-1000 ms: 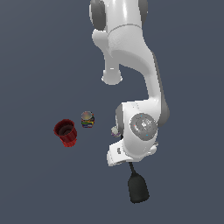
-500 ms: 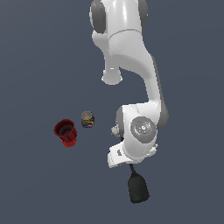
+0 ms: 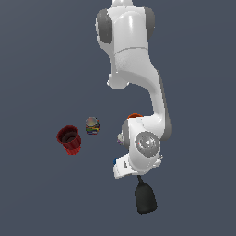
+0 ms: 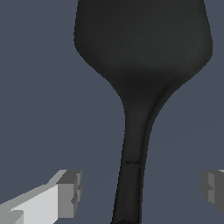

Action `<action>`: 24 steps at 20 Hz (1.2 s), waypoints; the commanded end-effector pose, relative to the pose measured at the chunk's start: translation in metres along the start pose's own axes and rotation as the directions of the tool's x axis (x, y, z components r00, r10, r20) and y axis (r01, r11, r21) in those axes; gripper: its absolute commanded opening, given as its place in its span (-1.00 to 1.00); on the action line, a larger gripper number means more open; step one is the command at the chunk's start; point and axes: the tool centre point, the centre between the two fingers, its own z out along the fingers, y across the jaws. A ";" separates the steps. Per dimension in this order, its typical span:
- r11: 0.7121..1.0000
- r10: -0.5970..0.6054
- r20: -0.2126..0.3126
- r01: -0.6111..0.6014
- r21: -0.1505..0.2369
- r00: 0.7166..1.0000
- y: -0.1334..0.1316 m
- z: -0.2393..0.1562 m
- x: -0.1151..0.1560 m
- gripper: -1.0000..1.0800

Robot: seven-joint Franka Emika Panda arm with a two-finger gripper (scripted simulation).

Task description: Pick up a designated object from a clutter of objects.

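Both fingers of the gripper (image 4: 140, 192) stand apart (untouching), the black spatula (image 4: 140, 87) handle between them.

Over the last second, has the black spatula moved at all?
No. The spatula lies where it did, the same way off from the red cup, its handle under the arm.

You have a plain dark grey surface (image 3: 41, 55). On it lie a red ribbed cup (image 3: 69, 139), a multicoloured can (image 3: 92, 126) just beside it, and the black spatula (image 3: 145, 197); an orange cup (image 3: 134, 115) and tiny blue piece (image 3: 115, 162) peek out.
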 end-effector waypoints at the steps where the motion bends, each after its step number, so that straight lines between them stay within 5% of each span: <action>1: 1.000 0.000 -0.002 0.000 0.000 1.000 0.000 0.003 0.001 0.92; 3: 1.000 0.000 -0.002 0.000 0.000 1.000 0.000 0.003 0.002 0.92; 4: 1.000 0.000 -0.002 0.000 0.000 1.000 0.000 0.003 0.002 -1.00; 24: 1.000 0.000 -0.001 0.000 0.000 1.000 -0.008 -0.023 -0.002 -1.00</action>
